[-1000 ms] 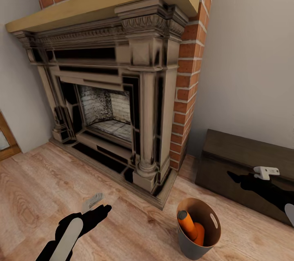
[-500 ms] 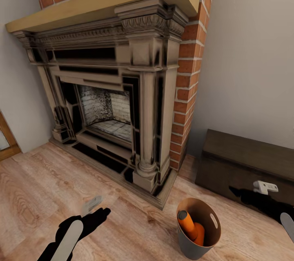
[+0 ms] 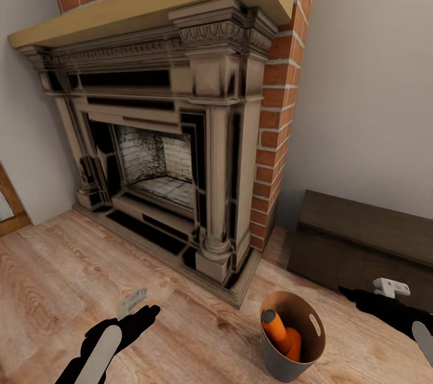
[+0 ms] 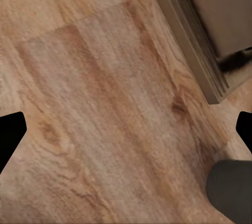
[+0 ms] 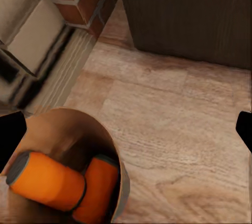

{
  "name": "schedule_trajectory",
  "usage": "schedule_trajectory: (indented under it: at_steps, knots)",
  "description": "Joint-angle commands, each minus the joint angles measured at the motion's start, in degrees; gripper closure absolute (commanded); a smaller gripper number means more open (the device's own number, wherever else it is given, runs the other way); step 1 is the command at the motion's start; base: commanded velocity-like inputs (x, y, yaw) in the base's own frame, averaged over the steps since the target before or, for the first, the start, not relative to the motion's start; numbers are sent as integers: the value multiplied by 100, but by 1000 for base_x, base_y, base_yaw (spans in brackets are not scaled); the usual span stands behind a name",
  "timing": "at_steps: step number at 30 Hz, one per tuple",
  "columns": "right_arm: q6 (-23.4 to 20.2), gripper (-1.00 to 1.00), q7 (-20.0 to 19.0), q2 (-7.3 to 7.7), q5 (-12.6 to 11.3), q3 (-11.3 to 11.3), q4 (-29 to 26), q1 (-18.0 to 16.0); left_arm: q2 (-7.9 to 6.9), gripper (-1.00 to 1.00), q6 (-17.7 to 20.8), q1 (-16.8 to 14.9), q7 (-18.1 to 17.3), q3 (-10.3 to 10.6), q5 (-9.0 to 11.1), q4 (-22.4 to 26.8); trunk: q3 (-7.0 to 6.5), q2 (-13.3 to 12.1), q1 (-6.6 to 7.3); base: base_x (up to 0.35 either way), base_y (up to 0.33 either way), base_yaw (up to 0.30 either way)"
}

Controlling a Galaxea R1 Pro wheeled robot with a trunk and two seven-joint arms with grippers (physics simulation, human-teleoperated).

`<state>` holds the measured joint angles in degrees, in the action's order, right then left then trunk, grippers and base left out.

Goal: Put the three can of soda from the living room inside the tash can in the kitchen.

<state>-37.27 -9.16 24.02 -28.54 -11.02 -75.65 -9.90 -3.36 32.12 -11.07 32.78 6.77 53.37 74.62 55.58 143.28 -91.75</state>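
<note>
The tash can (image 3: 281,365), grey outside and copper-brown inside, stands on the plank floor by the fireplace's right corner. Two orange cans of soda (image 3: 277,330) (image 3: 294,343) lie inside it; the right wrist view looks down on them (image 5: 47,182) (image 5: 97,190) and on the bin's inner wall (image 5: 65,129). The blue can is out of view. My right gripper (image 3: 373,294) hangs open to the right of the bin, in front of the dark cabinet. Over bare floor to the bin's left, my left gripper (image 3: 143,307) is open too.
The red-brick fireplace (image 3: 180,131) with its carved surround and raised hearth step fills the wall ahead. A long dark low cabinet (image 3: 355,240) stands at the right against the wall. Light wood floor (image 3: 54,276) stretches to the left. A wooden frame edge (image 3: 9,210) shows far left.
My right gripper has come down in front of the cabinet, closer to floor level. The left gripper has dropped slightly. The bin and its cans have not moved.
</note>
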Motion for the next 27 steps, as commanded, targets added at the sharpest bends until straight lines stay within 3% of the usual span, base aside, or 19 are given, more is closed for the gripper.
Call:
schedule_trajectory:
  at_steps: [1,5,8,16,17,19,27]
  knots:
    - [8,-100,-2,-17,26,11,294,18,-2,-100,-24,0,0,0,-1,-23,0,0,0,0,0,0]
    - [22,-100,-5,-56,236,29,669,37,-5,-100,-48,0,2,0,-1,-46,0,0,0,0,0,0]
    - [34,-100,-6,-72,589,55,828,43,-6,-100,-58,0,1,0,-3,-55,0,0,0,0,0,0]
    - [34,-100,-6,-72,589,55,828,43,-6,-100,-58,0,1,0,-3,-55,0,0,0,0,0,0]
    - [40,-100,-6,-78,749,60,886,42,-6,-100,-61,0,1,0,-6,-60,0,0,0,0,0,0]
    - [40,-100,-7,-110,924,64,996,33,-6,-100,-64,0,1,0,-8,-68,0,0,0,0,0,0]
    - [-6,-100,7,-285,946,70,1470,85,-7,-100,-65,-1,4,0,-9,-79,0,0,0,0,0,0]
